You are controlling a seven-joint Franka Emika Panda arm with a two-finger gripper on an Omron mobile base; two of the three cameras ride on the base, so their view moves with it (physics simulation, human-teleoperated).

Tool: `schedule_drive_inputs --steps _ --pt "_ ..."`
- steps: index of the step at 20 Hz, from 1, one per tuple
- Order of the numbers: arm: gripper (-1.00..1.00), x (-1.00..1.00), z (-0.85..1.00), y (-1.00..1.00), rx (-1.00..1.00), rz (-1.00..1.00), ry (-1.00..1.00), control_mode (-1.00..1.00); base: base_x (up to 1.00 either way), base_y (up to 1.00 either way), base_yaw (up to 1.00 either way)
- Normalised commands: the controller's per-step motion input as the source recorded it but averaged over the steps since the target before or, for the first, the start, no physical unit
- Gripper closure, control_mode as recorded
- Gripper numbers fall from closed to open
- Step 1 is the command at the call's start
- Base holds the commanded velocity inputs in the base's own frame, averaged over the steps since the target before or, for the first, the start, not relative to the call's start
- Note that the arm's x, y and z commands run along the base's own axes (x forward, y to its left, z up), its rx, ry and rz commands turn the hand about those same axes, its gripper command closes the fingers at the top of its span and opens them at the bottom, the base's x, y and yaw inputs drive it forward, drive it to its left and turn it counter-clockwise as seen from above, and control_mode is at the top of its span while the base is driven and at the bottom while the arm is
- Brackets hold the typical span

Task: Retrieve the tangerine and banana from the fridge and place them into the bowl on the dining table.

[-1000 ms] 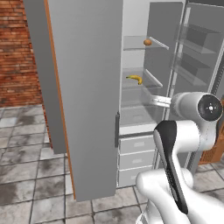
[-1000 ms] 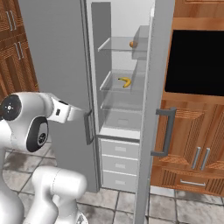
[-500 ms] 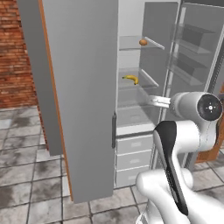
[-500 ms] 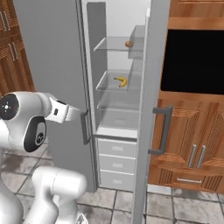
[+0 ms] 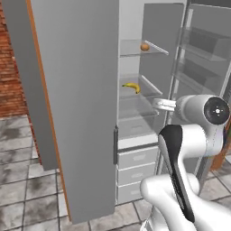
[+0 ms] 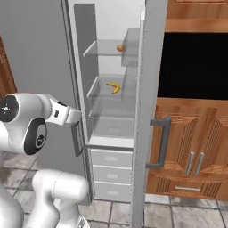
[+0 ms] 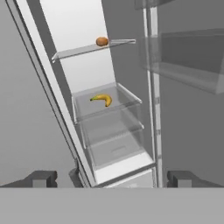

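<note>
Pincer wide open, holding nothing. Banana ahead of it on fridge shelf, long axis across the shelf front, ends curving down. Tangerine one shelf higher.

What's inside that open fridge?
Inside the fridge, a tangerine sits on the top glass shelf and a banana on the shelf below. Lower shelves look bare. The white drawers are closed, so their contents are hidden.

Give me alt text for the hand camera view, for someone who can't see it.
An open fridge seen from the hand: a tangerine sits on the upper glass shelf and a banana lies on the shelf below. The open gripper points at the fridge, well short of both fruits.
</note>
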Motion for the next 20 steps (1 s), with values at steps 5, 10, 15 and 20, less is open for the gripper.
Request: schedule_drive_inputs --steps 5,10,15,20 --pt "-1.0 0.0 0.0 0.0 0.0 0.0 0.0 1.0 0.8 -0.09 -0.11" --pt "-1.0 0.0 0.0 0.0 0.0 0.0 0.0 1.0 0.57 -0.21 -0.08" --pt "-1.0 0.0 0.0 0.0 0.0 0.0 0.0 1.0 0.38 -0.27 -0.05" --pt "-1.0 0.0 0.0 0.0 0.0 0.0 0.0 1.0 0.25 -0.27 -0.03"
